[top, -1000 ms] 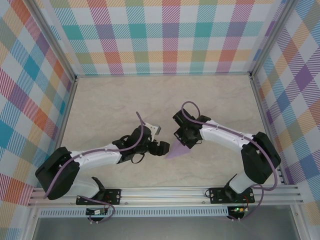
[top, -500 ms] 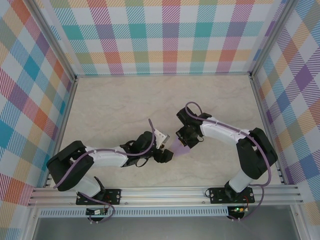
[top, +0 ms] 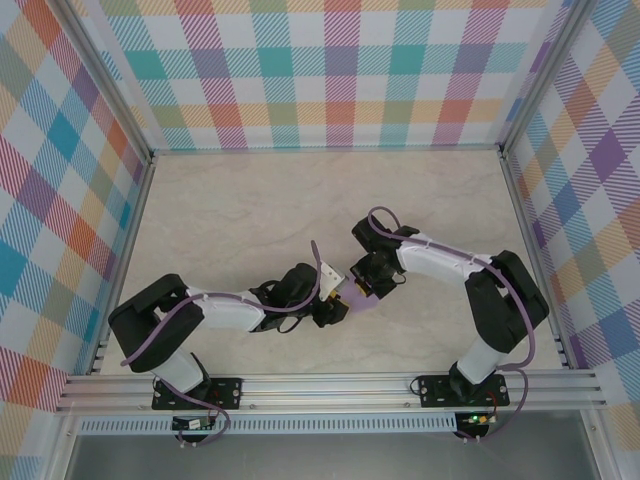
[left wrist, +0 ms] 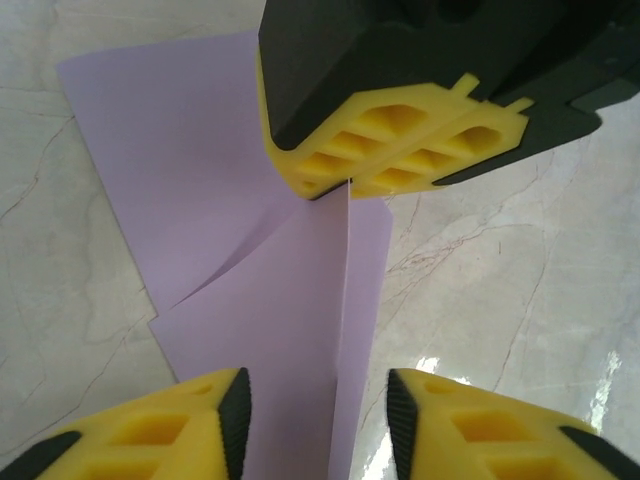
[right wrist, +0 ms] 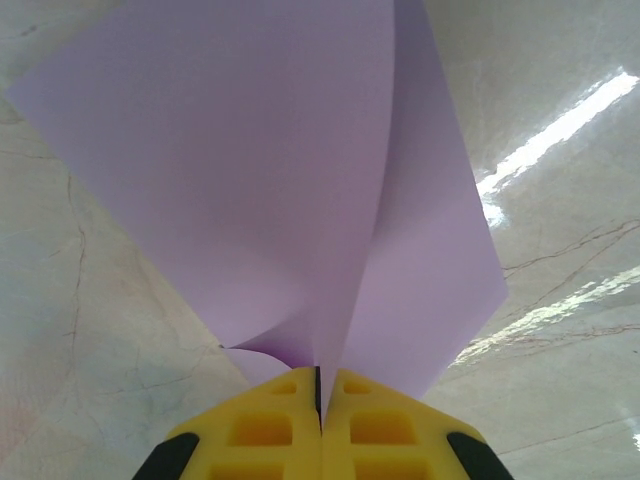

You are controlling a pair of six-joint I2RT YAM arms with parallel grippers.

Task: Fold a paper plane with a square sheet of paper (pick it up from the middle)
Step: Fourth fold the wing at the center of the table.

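Observation:
The square sheet of paper [right wrist: 300, 180] is lavender and folded along a centre crease, with its flaps spreading out over the marble table. My right gripper [right wrist: 320, 385] is shut on the raised crease and holds it up. In the left wrist view the right gripper's yellow fingers [left wrist: 390, 150] pinch the far end of that crease. My left gripper [left wrist: 318, 425] is open and straddles the near end of the paper [left wrist: 260, 290]; the crease stands between its pads without touching them. From above, the two grippers [top: 335, 308] [top: 362, 283] meet over the paper [top: 358, 299]. A finished paper plane is out of view.
The marble tabletop [top: 230, 210] is ringed by plaid walls [top: 320, 70]. An aluminium rail [top: 330, 390] runs along the near edge by both arm bases. The two arms lean in toward each other at mid-table.
My left gripper has slid right up to the paper and its jaws have narrowed around the crease. The right gripper stays shut on the paper, slightly lower.

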